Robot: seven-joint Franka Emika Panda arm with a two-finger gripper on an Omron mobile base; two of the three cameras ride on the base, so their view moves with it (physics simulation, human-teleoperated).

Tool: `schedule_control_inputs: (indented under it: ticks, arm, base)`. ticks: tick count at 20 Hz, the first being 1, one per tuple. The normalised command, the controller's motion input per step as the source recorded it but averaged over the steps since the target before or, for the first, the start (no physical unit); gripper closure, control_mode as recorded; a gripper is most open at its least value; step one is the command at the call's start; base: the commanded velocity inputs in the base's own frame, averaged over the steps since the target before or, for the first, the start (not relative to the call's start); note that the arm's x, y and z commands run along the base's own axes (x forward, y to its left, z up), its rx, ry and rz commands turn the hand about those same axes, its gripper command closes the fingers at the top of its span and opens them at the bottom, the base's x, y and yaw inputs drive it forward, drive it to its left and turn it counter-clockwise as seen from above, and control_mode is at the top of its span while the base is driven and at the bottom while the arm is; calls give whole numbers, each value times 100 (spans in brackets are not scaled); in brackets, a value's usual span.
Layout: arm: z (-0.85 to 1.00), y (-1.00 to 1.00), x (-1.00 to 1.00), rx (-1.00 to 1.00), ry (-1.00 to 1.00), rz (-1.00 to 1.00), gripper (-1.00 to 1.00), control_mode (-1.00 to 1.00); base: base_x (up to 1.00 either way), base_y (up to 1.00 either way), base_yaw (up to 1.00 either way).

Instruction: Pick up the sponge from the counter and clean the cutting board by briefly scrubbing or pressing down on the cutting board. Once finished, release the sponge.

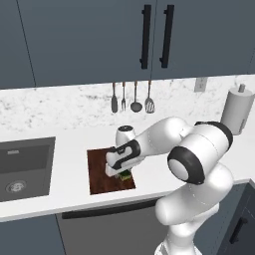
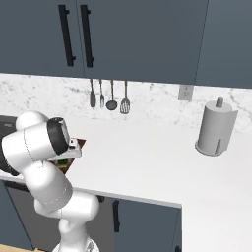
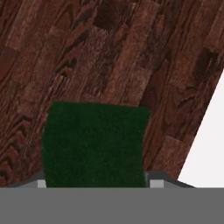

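Note:
The dark reddish-brown cutting board (image 1: 99, 174) lies flat on the white counter (image 1: 69, 187), right of the sink. My gripper (image 1: 121, 172) points down over the board's right half and is shut on the sponge (image 1: 125, 175), whose yellow-green body shows just under the hand, at or just above the board. In the hand view the sponge's dark green top (image 3: 94, 144) sits between my two fingertips (image 3: 42, 183), with the board's wood grain (image 3: 109, 52) all around it and a strip of counter (image 3: 210, 140) at the right. My arm hides most of the board (image 2: 80, 143) in the right base view.
A dark grey sink basin (image 1: 25, 167) is sunk into the counter left of the board. Several utensils (image 1: 132, 98) hang on the marble backsplash behind it. A paper towel roll (image 2: 215, 129) stands at the far right, and dark cabinets hang overhead.

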Motion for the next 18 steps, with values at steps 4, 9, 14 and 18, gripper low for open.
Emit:
schedule_control_inputs:
  ticks: [4,9,14,18]
  arm:
    - [8,0,11,0,0,-5,100,-100]
    - [31,1,36,0,0,-6,100,-100]
    - [-12,5,20,0,0,-2,100,-100]
    - [-54,0,0,0,0,-1,100,-100]
  base:
    - [0,0,0]
    - [0,0,0]
    - [0,0,0]
    - [0,0,0]
